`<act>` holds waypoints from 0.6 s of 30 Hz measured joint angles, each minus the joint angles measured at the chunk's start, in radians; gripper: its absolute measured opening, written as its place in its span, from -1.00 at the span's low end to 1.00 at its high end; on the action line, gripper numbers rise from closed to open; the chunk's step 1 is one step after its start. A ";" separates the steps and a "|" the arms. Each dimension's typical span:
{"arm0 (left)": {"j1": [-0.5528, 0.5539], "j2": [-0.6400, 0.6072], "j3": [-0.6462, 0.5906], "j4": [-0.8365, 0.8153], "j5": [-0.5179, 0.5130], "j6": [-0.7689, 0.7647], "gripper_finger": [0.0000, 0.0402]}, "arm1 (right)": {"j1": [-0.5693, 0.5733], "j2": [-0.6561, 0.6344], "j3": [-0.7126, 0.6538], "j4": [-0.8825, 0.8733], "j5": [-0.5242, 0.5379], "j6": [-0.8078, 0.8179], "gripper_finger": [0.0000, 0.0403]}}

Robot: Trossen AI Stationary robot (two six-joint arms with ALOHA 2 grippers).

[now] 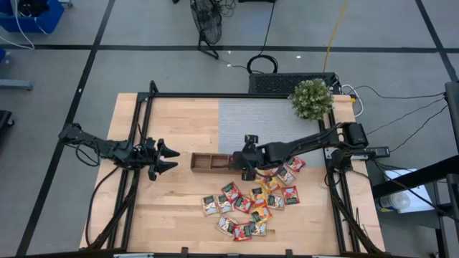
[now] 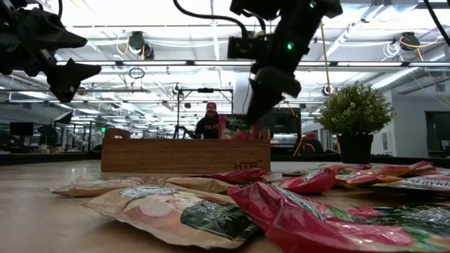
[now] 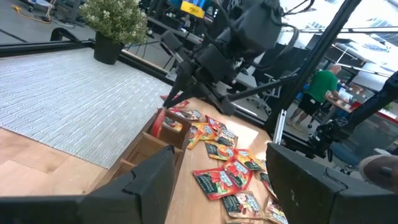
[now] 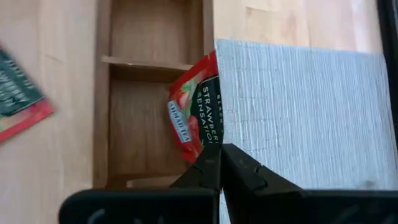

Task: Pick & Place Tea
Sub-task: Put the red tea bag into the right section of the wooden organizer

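a red strawberry tea sachet (image 4: 198,115) is pinched at one corner by the right hand (image 4: 219,163), whose two dark fingers are pressed together on it. in the right wrist view the sachet hangs partly inside the end compartment of the wooden tray (image 4: 149,81), leaning against the tray wall next to the grey mat (image 4: 298,106). in the high view this hand (image 1: 246,169) sits near the middle of the frame, over the right-hand end of the tray (image 1: 208,162).

the rest of the tea sachets (image 1: 247,204) lie loose on the counter (image 1: 172,122), scattered in the lower middle of the high view, just below and to the right of the tray, red, orange and green-and-white ones overlapping one another. in the low view several of them (image 2: 211,207) fill the bottom of the frame, with the tray (image 2: 184,155) standing behind them and the held sachet (image 2: 238,126) showing above its top edge.

the left hand (image 1: 166,157) waits at the left of the high view, to the left of the tray and well apart from the pile, its fingers spread and holding nothing.

a potted plant (image 1: 311,99) stands at the upper right of the counter. a person in a green top (image 3: 320,87) shows in the room beyond.
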 joint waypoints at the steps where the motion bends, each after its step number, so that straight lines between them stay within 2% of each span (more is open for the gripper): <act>1: 0.000 0.000 0.000 0.000 0.000 0.000 0.25 | 0.003 0.000 -0.012 0.010 0.006 0.014 -1.00; 7: 0.000 0.000 0.000 0.000 0.000 0.000 0.25 | 0.023 0.000 -0.045 0.070 0.101 0.041 -1.00; 18: 0.000 0.000 0.000 0.000 0.000 0.000 0.25 | 0.020 0.001 -0.047 0.095 0.103 0.052 -1.00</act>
